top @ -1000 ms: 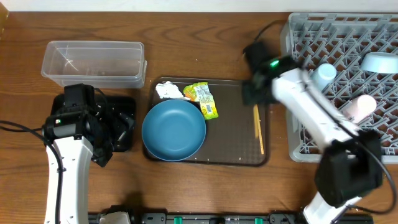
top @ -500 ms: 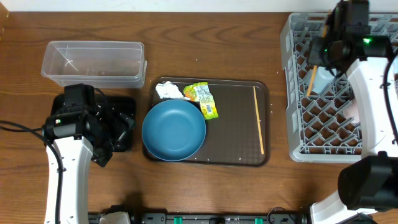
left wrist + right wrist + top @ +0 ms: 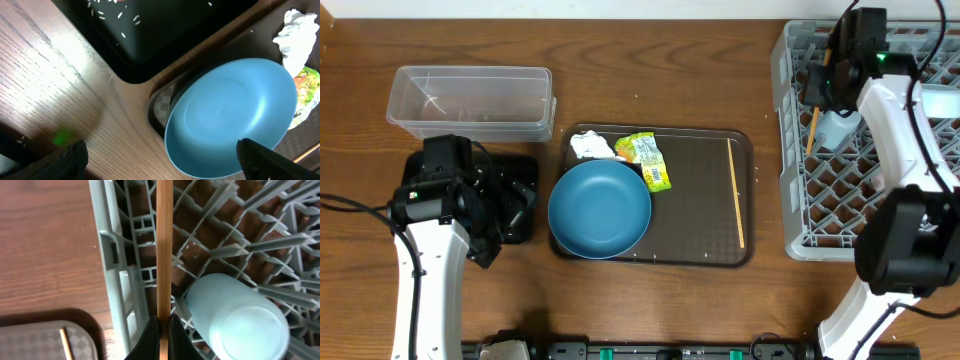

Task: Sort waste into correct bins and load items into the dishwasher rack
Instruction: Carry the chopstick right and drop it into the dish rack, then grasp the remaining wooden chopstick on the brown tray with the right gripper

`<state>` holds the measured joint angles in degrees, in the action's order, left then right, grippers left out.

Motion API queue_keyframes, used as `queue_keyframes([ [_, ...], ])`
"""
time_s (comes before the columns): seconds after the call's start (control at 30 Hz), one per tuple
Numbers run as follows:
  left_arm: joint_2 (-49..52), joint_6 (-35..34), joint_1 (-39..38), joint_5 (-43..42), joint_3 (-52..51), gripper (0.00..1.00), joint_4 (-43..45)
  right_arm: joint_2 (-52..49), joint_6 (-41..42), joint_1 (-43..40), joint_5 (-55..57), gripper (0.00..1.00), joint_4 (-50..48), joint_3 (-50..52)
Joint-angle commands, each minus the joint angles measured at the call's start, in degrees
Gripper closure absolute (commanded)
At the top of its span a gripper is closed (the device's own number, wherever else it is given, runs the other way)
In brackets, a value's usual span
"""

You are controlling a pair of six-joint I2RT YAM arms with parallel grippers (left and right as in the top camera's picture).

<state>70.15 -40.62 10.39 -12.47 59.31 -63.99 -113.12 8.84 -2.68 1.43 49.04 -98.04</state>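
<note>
My right gripper (image 3: 823, 92) (image 3: 163, 330) is shut on one wooden chopstick (image 3: 811, 132) (image 3: 164, 245), held over the left side of the grey dishwasher rack (image 3: 790, 150) (image 3: 120, 255), beside a light-blue cup (image 3: 838, 128) (image 3: 235, 315) lying in it. The other chopstick (image 3: 736, 205) (image 3: 65, 340) lies on the brown tray (image 3: 700, 200). The blue plate (image 3: 600, 208) (image 3: 230, 115), tissue (image 3: 590, 147) (image 3: 297, 35) and wrapper (image 3: 648, 160) (image 3: 307, 90) also rest there. My left gripper (image 3: 515, 210) (image 3: 162, 160) hangs open by the plate's left rim, next to the black tray (image 3: 150, 35) holding rice grains (image 3: 120, 15).
The clear tub (image 3: 470, 100) stands at the back left, behind my left arm. The black tray (image 3: 525, 165) is mostly hidden under that arm in the overhead view. The rack fills the right side up to the table's edge.
My right arm has swung from the brown tray's right end to over the rack, carrying one chopstick. The left arm has not moved.
</note>
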Motion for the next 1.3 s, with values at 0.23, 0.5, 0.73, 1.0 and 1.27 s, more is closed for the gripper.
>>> queue_keyframes([
  [0.23, 0.15, 0.33, -0.09, 0.79, 0.92, 0.02, -0.04, 0.31, -2.27, 0.55, -3.32, 0.21, 1.16, -0.37],
  [0.5, 0.15, 0.33, -0.09, 0.79, 0.92, 0.02, -0.04, 1.66, -2.1, 2.8, -11.34, 0.16, 6.93, -2.58],
  [0.73, 0.15, 0.33, -0.09, 0.79, 0.92, 0.02, -0.04, 3.61, -3.8, 8.68, -21.81, 0.18, 13.33, -2.4],
  [1.0, 0.15, 0.33, -0.09, 0.79, 0.92, 0.02, -0.04, 3.34, 6.54, 20.55, -5.46, 0.24, 13.22, 4.7],
  [1.27, 0.15, 0.33, -0.09, 0.79, 0.92, 0.02, -0.04, 3.32, 12.59, 24.72, 1.57, 0.3, 6.84, 14.93],
])
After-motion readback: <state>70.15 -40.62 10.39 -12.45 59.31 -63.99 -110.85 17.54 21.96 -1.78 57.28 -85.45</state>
